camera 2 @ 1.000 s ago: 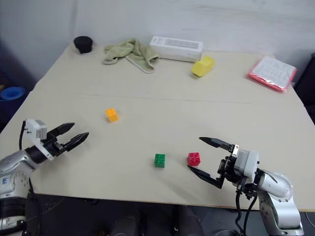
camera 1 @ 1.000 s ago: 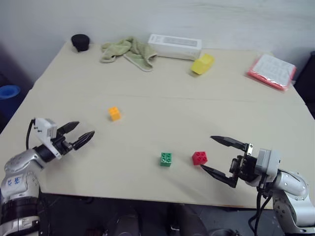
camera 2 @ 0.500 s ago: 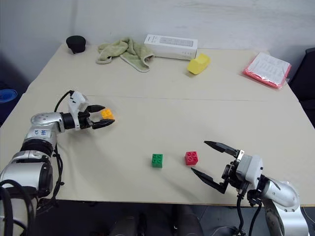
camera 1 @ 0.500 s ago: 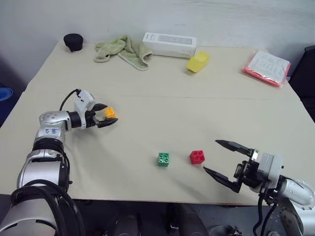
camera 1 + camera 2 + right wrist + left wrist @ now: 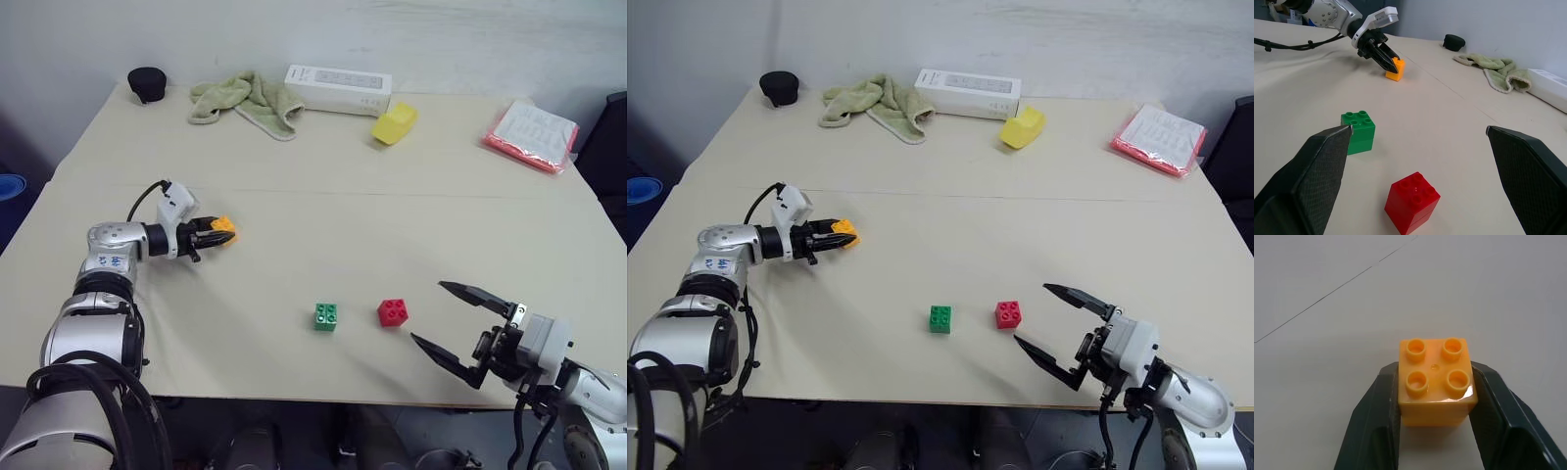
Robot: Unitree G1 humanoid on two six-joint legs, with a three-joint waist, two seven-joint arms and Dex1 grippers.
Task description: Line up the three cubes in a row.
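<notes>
A: Item one, the orange cube (image 5: 1435, 382). Where do we have it?

B: On the table (image 5: 323, 235), toward our left side and well apart from the other two. Our left gripper (image 5: 214, 233) has its two black fingers pressed against opposite side walls of it, studs up. The cube sits on the surface; we judge the pinch is there so we can carry it over.

A: Item two and three?

B: Green cube (image 5: 327, 316) and red cube (image 5: 394, 312), side by side near the front edge, a gap between them, both studs up. They already form the start of a row, so we reckon the orange one belongs in line with them, likely on the green cube's open side.

A: Right gripper (image 5: 460, 323)?

B: Jaws spread wide, holding nothing, hovering just beside the red cube on its far right. We read that as waiting, kept back so it does not knock the pair.

A: Other stock on the table?

B: Along the back: a black cap-like object (image 5: 146, 80), a green cloth (image 5: 245, 98), a white box (image 5: 338, 88), a yellow block (image 5: 394, 124), and a red-edged packet (image 5: 534, 135) at the right. None sit on the path between the orange cube and the pair.

A: Risk?

B: The grip is low on the walls; we judge a tilt could let it slip.
</notes>
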